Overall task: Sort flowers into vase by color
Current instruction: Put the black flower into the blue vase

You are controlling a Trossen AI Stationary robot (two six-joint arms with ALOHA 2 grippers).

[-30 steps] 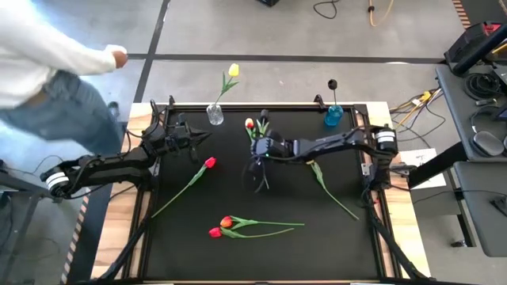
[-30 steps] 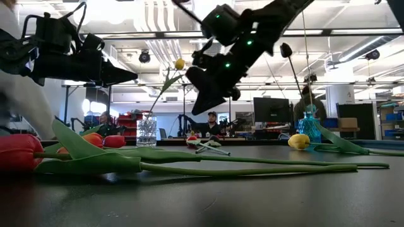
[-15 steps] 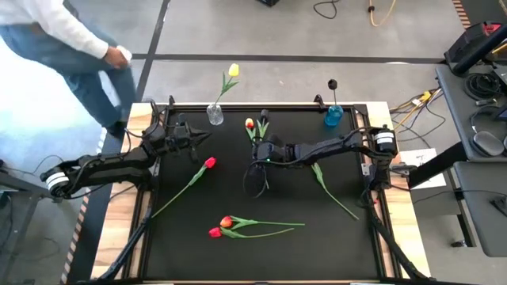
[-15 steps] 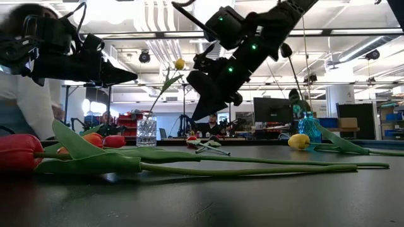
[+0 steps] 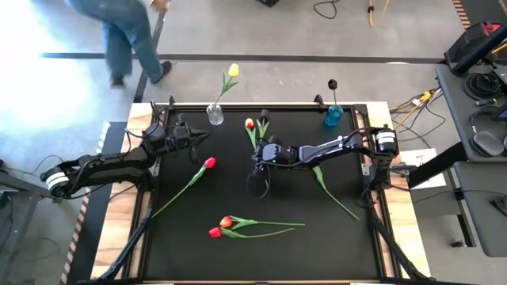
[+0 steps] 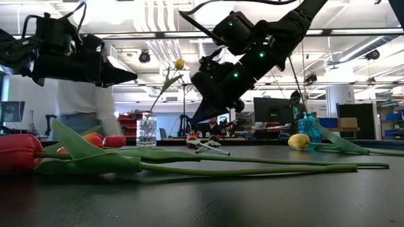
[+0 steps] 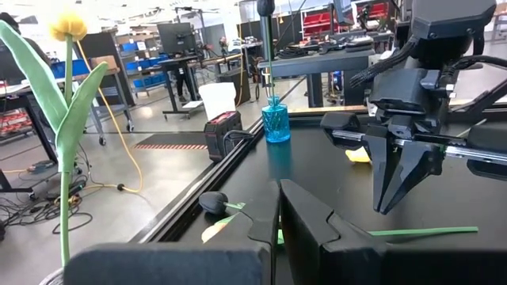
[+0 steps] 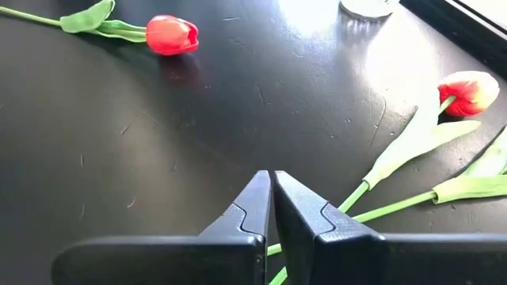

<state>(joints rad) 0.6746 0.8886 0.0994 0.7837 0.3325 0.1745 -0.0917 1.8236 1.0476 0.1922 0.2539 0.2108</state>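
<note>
Black matting (image 5: 238,194) covers the table, and the tulips lie scattered on it, apparently waiting to be picked up one by one: a red tulip (image 5: 209,163) left of centre, a red and an orange pair (image 5: 220,227) near the front edge, a red-and-yellow tulip (image 5: 249,123) near the back, and a long green stem (image 5: 333,194) on the right whose head I cannot find in the high view. One yellow tulip (image 5: 233,70) already stands in the clear glass vase (image 5: 215,115); a dark-headed flower (image 5: 333,83) stands in the blue vase (image 5: 333,116).

Hovering over the middle of the mat just in front of the red-and-yellow tulip, the right gripper (image 8: 271,198) has its fingers pressed together and holds nothing; it looks poised to choose a stem. Off by the clear vase, the left gripper (image 7: 279,214) waits, fingers likewise pressed together and empty.

A person (image 5: 131,36) passes behind the table, cut off at the picture's edge.
</note>
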